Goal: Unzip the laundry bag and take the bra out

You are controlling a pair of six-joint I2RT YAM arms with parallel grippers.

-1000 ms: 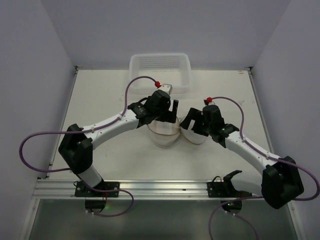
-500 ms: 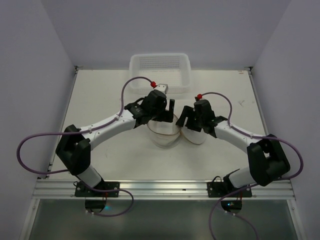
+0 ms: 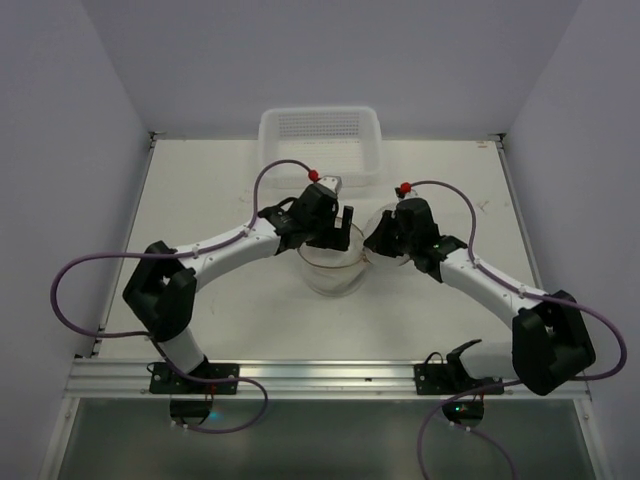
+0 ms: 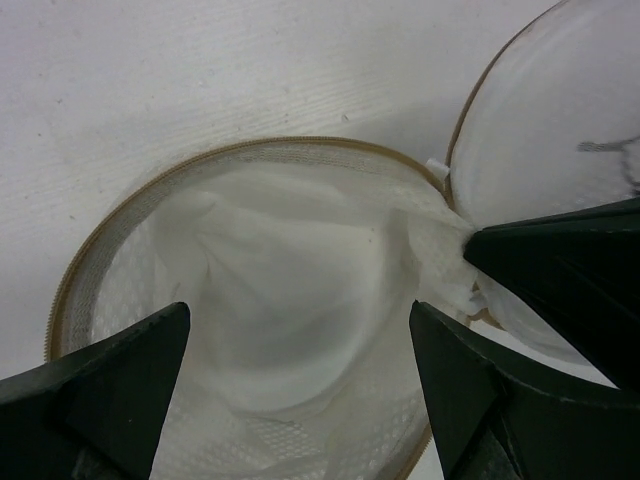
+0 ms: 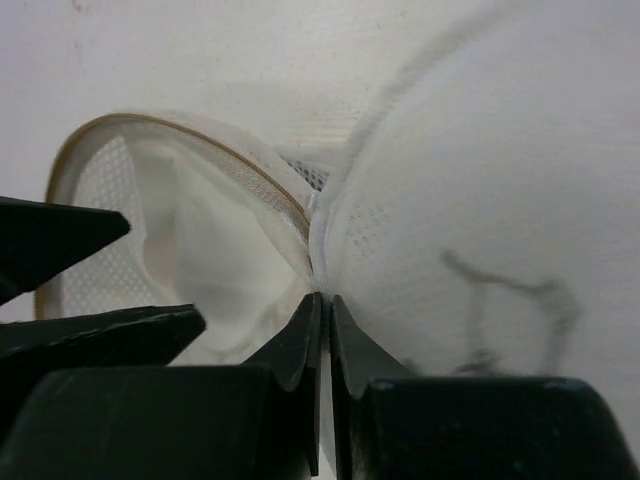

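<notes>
The laundry bag (image 3: 330, 270) sits unzipped at the table's middle, its tan-edged rim (image 4: 200, 160) open upward. Its round mesh lid (image 5: 480, 190), marked with a black icon (image 5: 510, 300), hangs off to the right and is tilted up. A white bra (image 4: 290, 290) lies folded inside the bag. My left gripper (image 4: 300, 320) hovers open just over the bag's mouth, one finger on each side of the bra. My right gripper (image 5: 322, 300) is shut on the mesh seam where the lid joins the bag.
A white perforated plastic basket (image 3: 320, 140) stands at the back of the table, just behind the left wrist. The two grippers are close together over the bag, and the right finger (image 4: 560, 270) shows in the left wrist view.
My right gripper has gone from open to shut, pinching the seam by the lid, and the lid has lifted. The left gripper stays open above the bag with a small shift.
</notes>
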